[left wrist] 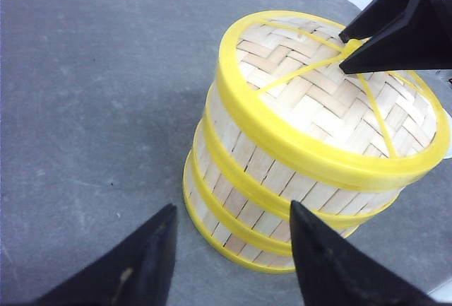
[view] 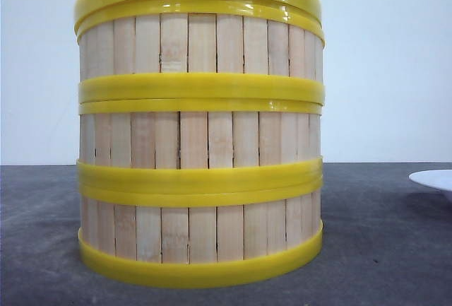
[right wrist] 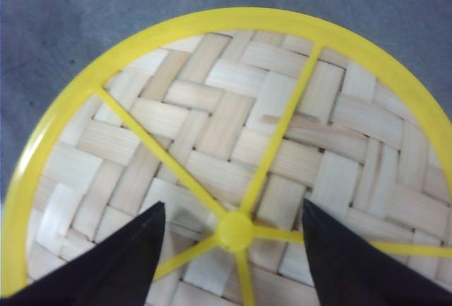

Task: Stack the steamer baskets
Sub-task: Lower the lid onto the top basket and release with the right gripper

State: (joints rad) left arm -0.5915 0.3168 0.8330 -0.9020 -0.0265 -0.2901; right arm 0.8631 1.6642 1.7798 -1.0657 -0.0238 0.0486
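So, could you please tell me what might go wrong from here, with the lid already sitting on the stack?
1. The right claw is open astride the lid's centre knob; lifting off-line could catch the lid and drag it.
2. The three steamer baskets stand tall, so a sideways nudge might tip them.
3. The left claw, open and held up high, could bump the stack when moving down.

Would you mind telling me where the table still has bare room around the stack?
Bare grey table lies on the stack's left, below the left gripper. Right of it, a narrower strip runs to the white plate. Above the lid it is crowded: the right gripper hovers there.
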